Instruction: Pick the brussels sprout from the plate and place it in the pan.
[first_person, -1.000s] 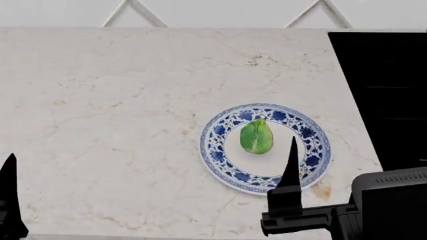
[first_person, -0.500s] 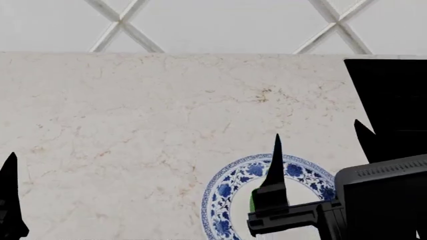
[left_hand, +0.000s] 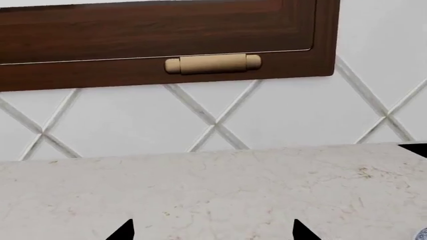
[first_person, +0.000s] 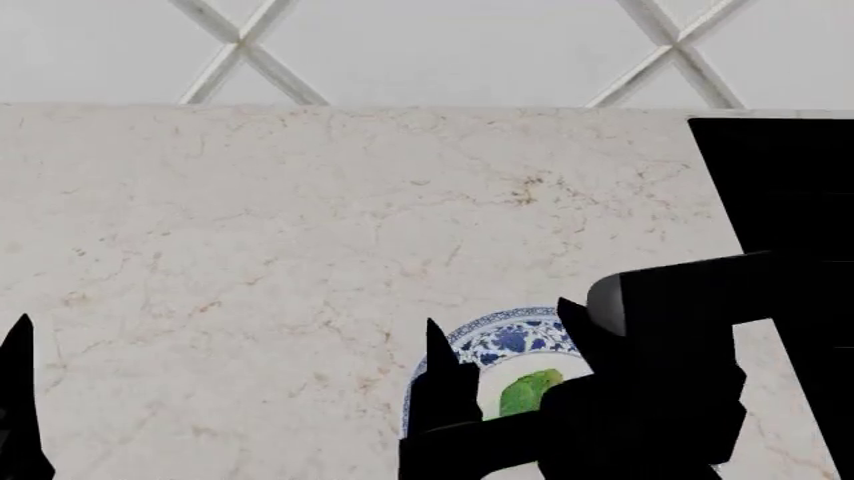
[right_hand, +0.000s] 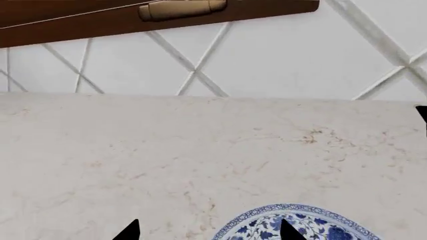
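Note:
The brussels sprout (first_person: 530, 391), bright green, lies on the white centre of the blue-rimmed plate (first_person: 502, 338) low in the head view. My right gripper (first_person: 503, 322) hovers above the plate, open and empty, its two black fingers apart to either side of the sprout. In the right wrist view the right gripper (right_hand: 209, 231) is open, and the plate's far rim (right_hand: 320, 222) shows by one fingertip. My left gripper (left_hand: 212, 231) is open and empty over bare counter. One of its fingers (first_person: 18, 395) shows at the head view's left edge. The pan is not discernible.
A flat black cooktop (first_person: 781, 190) fills the counter's right side. The marble counter (first_person: 267, 260) runs back to a white tiled wall (first_person: 441, 50). A brown cabinet door with a beige handle (left_hand: 212, 63) hangs above the wall.
My right arm has moved left and forward over the plate, its fingers now straddling the sprout. Between the two earlier frames the head view shifted, dropping the plate lower. The left gripper stays put.

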